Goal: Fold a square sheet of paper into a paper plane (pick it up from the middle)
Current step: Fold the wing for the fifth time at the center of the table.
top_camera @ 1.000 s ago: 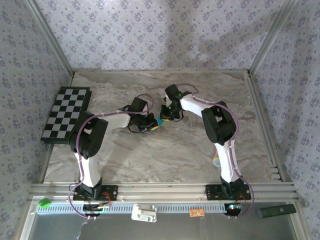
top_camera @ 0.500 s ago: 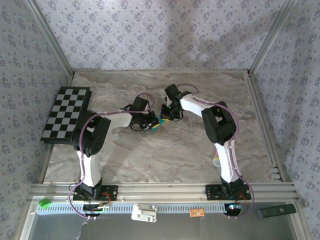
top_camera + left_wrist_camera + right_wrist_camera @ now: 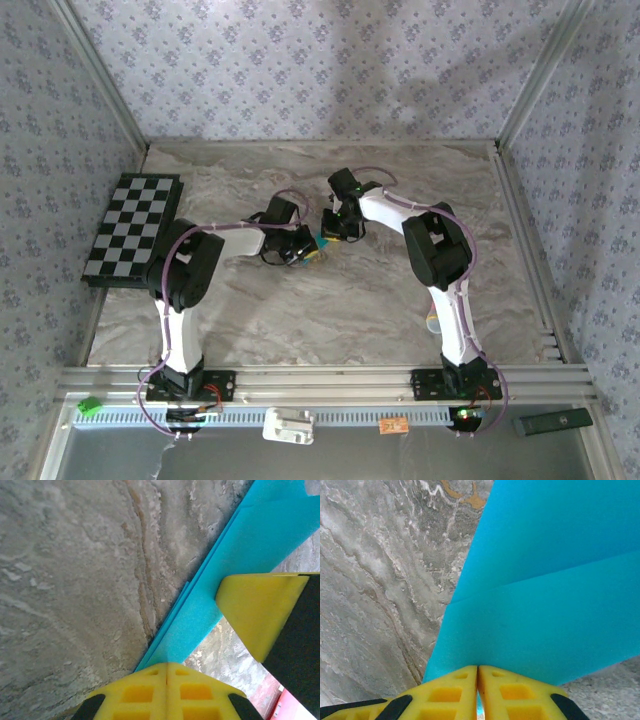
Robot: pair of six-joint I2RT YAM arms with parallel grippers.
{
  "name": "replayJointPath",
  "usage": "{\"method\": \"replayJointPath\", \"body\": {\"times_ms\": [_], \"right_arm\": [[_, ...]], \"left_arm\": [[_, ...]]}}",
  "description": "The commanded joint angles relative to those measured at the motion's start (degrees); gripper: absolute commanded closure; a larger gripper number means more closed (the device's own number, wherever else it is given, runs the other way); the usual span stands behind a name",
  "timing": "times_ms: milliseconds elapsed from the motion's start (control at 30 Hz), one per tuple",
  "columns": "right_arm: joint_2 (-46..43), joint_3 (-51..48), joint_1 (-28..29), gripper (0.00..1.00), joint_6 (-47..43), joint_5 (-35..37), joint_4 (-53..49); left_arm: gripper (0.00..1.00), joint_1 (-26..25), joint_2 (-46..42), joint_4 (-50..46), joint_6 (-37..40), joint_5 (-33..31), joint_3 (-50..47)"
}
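Pressing on paper [image 3: 545, 605], seemingly shut: right pincer [image 3: 478, 672]

The left arm [image 3: 178, 300] and the right arm [image 3: 455, 300] have white link shells, bulky black joint housings and black base plates. Thin purple cables loop alongside each arm. The left gripper [image 3: 306, 252] and the right gripper [image 3: 325, 236] have bright yellow fingers [image 3: 135, 694] moulded with square recessed pockets and backed in black.

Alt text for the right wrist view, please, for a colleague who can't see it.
The right tool, yellow fingertips closed, presses on the near part of a teal paper with a crease across it. Grey marbled table shows at left.
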Motion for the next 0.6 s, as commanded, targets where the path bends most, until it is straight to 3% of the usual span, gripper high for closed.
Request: {"method": "replayJointPath", "body": {"times_ms": [0,567], "right_arm": [[4.8,-1.7,-0.8,0.87,0.8,8.6,-8.4],[5.2,-1.5,-1.0,0.87,1.6,8.1,-10.5]], "left_arm": [[0.97,-0.1,-0.1,-5.3,3.8,-0.2,-2.6],[0.98,2.8,-2.2,-12.2,15.0,5.3,-3.7]]}}
